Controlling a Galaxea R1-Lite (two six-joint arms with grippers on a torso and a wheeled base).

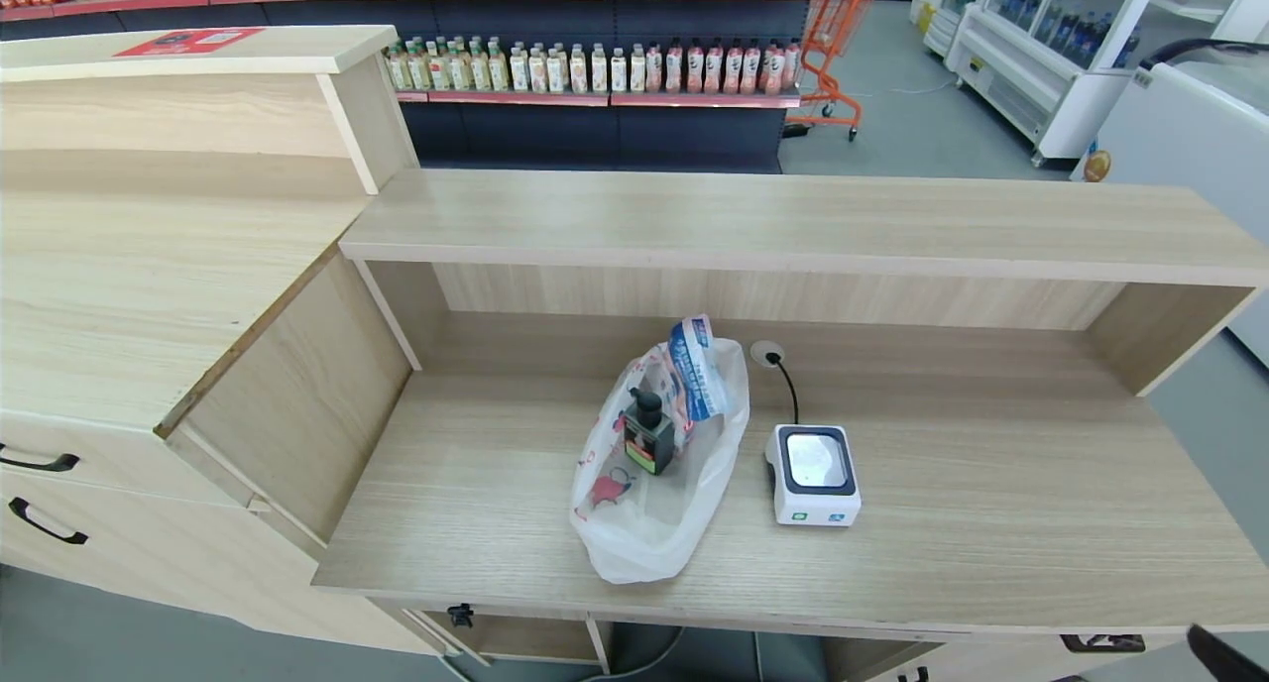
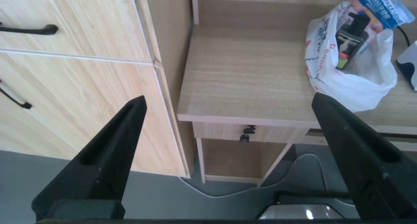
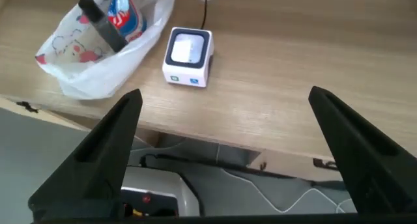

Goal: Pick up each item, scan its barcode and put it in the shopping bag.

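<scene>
showing through shopping bag (image 1: 642,528): bottle (image 1: 649,436), packet (image 1: 696,367)

A translucent white plastic bag (image 1: 644,509) on the light wooden counter (image 1: 991,523) holds 1 dark pump bottle (image 1: 649,434); a white square scanner (image 1: 813,474) stands just right.

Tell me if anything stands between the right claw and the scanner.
Nothing visible does. The right claw, open, hangs off the counter edge; only bare wood lies between it and the scanner. The shopping bag sits aside.

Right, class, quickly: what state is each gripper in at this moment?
Left gripper: open, holding nothing.
Right gripper: open, holding nothing.
</scene>
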